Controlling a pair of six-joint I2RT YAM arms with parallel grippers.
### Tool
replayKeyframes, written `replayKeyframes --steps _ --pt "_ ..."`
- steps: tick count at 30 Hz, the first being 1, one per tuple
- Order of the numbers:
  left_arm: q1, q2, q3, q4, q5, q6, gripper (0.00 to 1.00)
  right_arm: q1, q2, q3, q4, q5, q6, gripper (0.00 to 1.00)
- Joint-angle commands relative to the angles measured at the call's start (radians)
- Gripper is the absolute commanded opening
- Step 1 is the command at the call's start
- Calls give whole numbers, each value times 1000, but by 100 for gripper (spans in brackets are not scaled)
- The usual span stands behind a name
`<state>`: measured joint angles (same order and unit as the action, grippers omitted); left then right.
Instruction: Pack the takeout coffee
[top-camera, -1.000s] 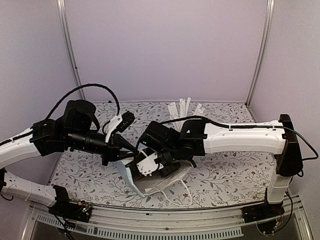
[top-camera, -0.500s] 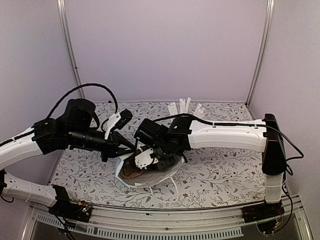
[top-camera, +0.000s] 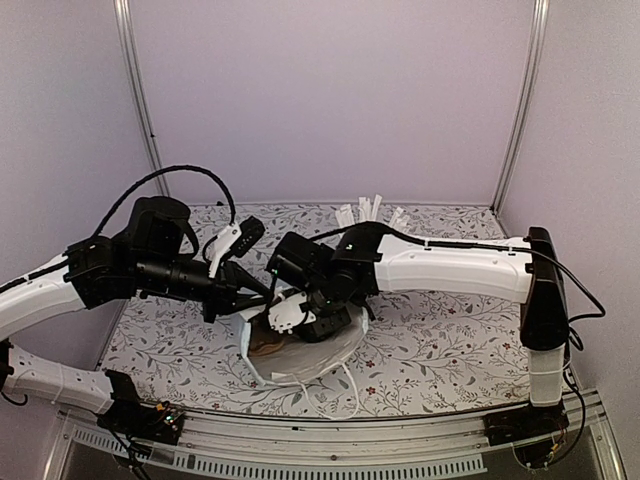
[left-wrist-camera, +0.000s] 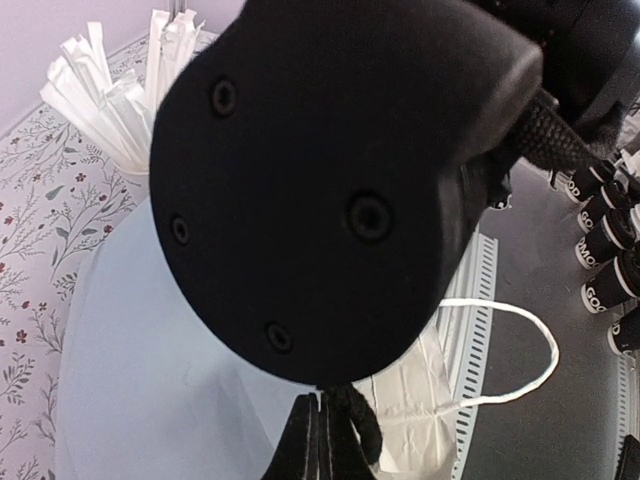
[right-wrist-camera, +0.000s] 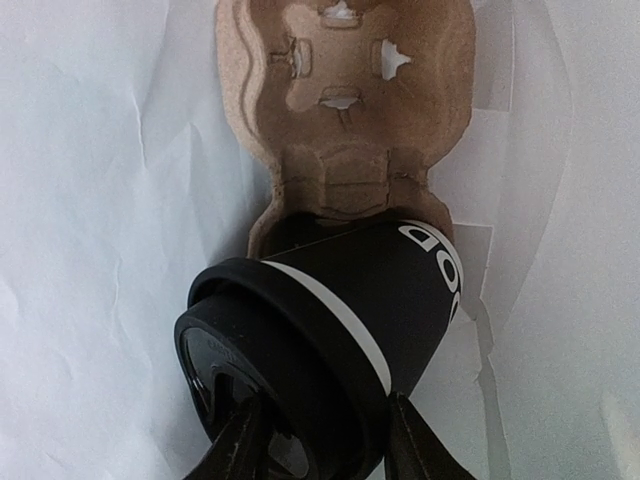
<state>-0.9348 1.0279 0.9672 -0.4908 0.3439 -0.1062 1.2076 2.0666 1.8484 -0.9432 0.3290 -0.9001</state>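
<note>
The takeout coffee (right-wrist-camera: 370, 300) is a black cup with a white band and a black lid. My right gripper (right-wrist-camera: 322, 440) is shut on its lid end and holds it tilted over a brown cardboard carrier (right-wrist-camera: 340, 90) inside a white paper bag (right-wrist-camera: 100, 200). In the top view the right gripper (top-camera: 300, 318) reaches into the bag (top-camera: 320, 362) and hides the cup; the carrier (top-camera: 260, 345) shows beside it. My left gripper (top-camera: 265, 297) is shut on the bag's left rim; in the left wrist view its fingertips (left-wrist-camera: 310, 445) are pressed together at the bag (left-wrist-camera: 140, 360).
A white paper cup full of tall wrapped sticks (top-camera: 370, 215) stands at the back of the floral table (top-camera: 450, 330); it also shows in the left wrist view (left-wrist-camera: 110, 100). Bag handles (top-camera: 350, 385) lie toward the front edge. Several black cups (left-wrist-camera: 605, 235) stand beyond the table rail.
My right gripper has moved slightly down in the bag. The bag has opened and shifted left, and the carrier now shows. The left gripper has kept its hold.
</note>
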Motion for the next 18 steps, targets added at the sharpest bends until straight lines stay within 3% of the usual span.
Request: replayKeyframes --steps 1,11,18 --pt "0 1 -1 17 30 7 0 -11 -23 66 -101 -41 51 34" --pt "7 9 22 2 -226 -19 0 70 -114 137 -236 -219 100 30" --pt "8 -5 31 4 -329 -39 0 101 -153 249 -340 -403 135 30"
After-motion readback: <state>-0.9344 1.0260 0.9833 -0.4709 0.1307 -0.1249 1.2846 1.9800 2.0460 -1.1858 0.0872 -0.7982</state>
